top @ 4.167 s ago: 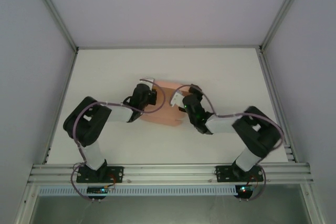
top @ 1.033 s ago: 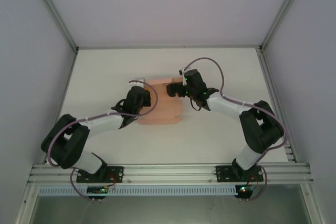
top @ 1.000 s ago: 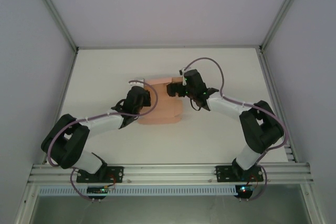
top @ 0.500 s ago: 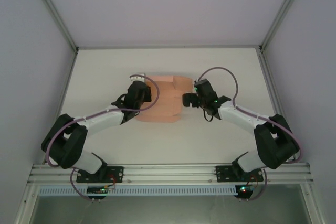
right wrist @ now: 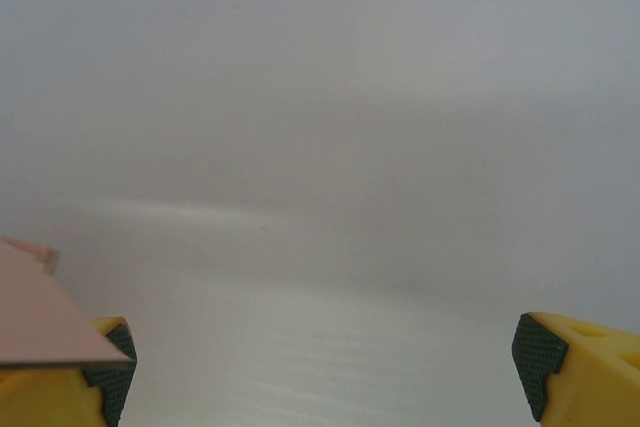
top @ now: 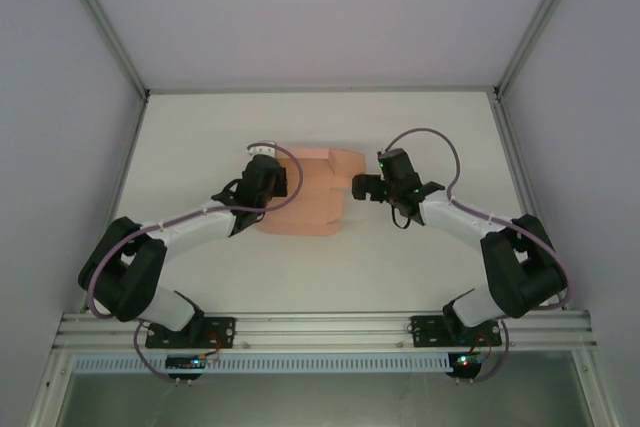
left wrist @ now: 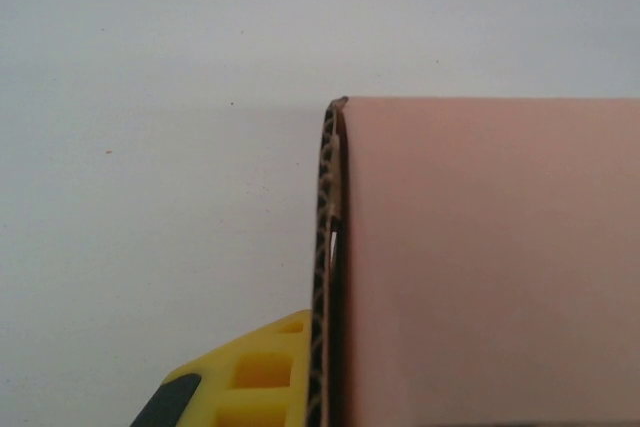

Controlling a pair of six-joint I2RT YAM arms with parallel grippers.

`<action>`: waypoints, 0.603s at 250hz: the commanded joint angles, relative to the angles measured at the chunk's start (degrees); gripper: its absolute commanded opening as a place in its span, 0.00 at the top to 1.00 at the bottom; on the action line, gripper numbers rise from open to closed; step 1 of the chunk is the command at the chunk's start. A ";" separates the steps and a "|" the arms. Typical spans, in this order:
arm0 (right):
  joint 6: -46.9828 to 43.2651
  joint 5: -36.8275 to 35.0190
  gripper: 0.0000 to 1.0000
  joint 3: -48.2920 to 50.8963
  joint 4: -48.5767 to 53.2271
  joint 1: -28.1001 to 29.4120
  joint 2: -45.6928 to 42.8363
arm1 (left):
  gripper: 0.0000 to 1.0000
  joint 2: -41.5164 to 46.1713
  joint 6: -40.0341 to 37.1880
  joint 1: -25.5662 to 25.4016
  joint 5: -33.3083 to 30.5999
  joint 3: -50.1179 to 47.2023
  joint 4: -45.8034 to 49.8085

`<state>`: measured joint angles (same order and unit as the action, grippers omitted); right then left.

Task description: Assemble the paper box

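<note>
The salmon-pink paper box [top: 315, 202] lies partly folded near the table's middle, with a flap [top: 345, 159] jutting out at its far right corner. My left gripper [top: 274, 181] is shut on the box's left edge. In the left wrist view this edge of the paper box [left wrist: 480, 267] runs upright, clamped beside a yellow finger [left wrist: 240, 377] of my left gripper [left wrist: 325, 392]. My right gripper [top: 362, 187] hovers open just right of the box, nothing between its fingers. In the right wrist view a corner of the paper box [right wrist: 35, 322] lies over the left fingertip [right wrist: 100, 377] of my right gripper [right wrist: 325, 367].
The white table [top: 420, 267] is walled by grey panels, with metal posts at the far corners [top: 145, 92]. An aluminium rail [top: 320, 327] carrying both arm bases runs along the near edge.
My right gripper has pulled back to the right, off the box's far right corner, uncovering the flap there. My left gripper, still clamped on the left edge, has risen slightly.
</note>
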<state>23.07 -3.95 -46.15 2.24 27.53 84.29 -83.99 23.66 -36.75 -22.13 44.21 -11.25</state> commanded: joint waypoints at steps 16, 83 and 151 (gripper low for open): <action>-1.96 15.59 0.01 -1.00 -9.27 -0.60 0.52 | 1.00 1.35 1.32 0.28 1.21 0.31 -0.92; 0.19 20.95 0.15 -0.02 -4.94 -4.17 0.61 | 1.00 3.62 0.66 2.40 7.02 -1.40 -2.93; -1.21 33.93 0.35 0.53 -6.24 -10.83 -1.13 | 1.00 9.41 -6.36 5.70 23.72 -6.64 -7.88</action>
<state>23.00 22.46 -44.82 -4.91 18.44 84.42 -76.97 21.21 -30.94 -5.56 37.80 -16.71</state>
